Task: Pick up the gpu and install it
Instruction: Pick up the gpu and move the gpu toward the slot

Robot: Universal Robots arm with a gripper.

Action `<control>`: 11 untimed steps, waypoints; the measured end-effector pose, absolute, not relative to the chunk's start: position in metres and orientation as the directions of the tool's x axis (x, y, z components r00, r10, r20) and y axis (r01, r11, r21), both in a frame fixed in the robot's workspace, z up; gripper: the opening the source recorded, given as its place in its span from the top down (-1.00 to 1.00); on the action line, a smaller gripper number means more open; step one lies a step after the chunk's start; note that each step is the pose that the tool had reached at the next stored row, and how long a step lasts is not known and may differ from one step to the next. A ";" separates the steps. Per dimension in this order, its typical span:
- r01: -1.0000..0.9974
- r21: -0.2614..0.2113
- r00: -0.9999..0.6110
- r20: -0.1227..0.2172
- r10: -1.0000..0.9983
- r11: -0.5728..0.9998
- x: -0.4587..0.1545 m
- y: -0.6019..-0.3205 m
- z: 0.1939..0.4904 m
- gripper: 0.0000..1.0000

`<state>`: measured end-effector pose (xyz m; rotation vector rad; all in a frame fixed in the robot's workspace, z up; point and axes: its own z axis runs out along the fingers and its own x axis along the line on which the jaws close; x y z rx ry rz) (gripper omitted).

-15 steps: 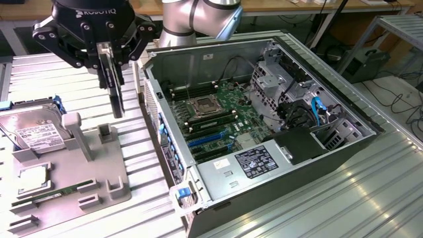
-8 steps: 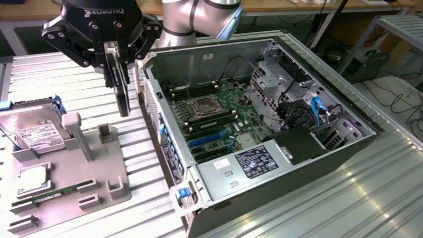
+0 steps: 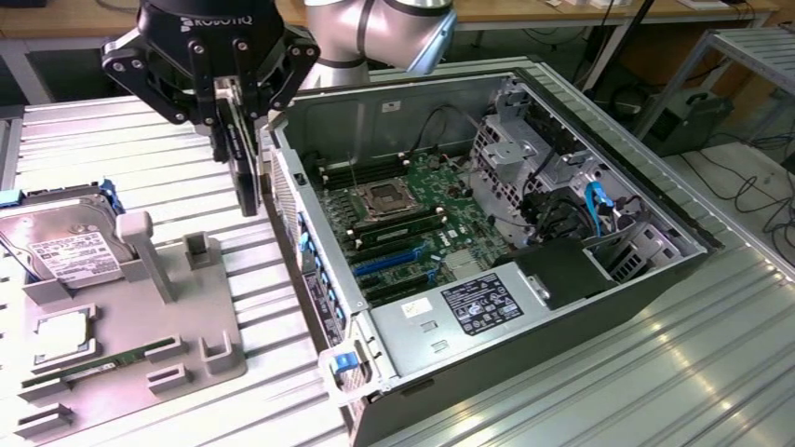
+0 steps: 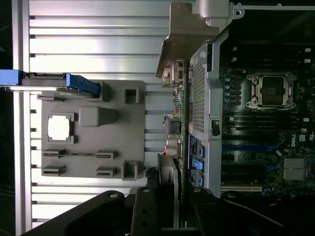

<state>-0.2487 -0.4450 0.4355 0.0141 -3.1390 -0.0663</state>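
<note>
My gripper (image 3: 242, 110) is shut on the gpu (image 3: 246, 172), which hangs edge-on below the fingers as a thin dark card. It is lifted above the table, between the grey holder tray (image 3: 137, 307) and the near wall of the open computer case (image 3: 289, 200), outside the case. In the wrist view the gpu (image 4: 178, 123) runs from the gripper (image 4: 167, 196) along the case's rear panel, and its silver end bracket (image 4: 186, 37) sticks out at the far end. The motherboard (image 3: 410, 219) lies open inside, with blue expansion slots (image 3: 391, 263) showing.
The grey tray holds a silver hard drive (image 3: 62, 244) in a blue frame, a processor chip (image 3: 62, 335) and a long green memory stick (image 3: 112, 363). Drive cages and cables (image 3: 584, 209) fill the case's right side in the exterior view. The ribbed metal table (image 3: 646, 372) surrounds everything.
</note>
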 end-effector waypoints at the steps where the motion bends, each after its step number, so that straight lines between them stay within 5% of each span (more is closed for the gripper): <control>1: -0.009 0.042 -1.000 0.002 -0.009 0.999 -0.248 -0.445 0.435 0.44; 11: -0.010 0.042 -1.000 -0.022 -0.009 0.999 -0.243 -0.445 0.433 0.44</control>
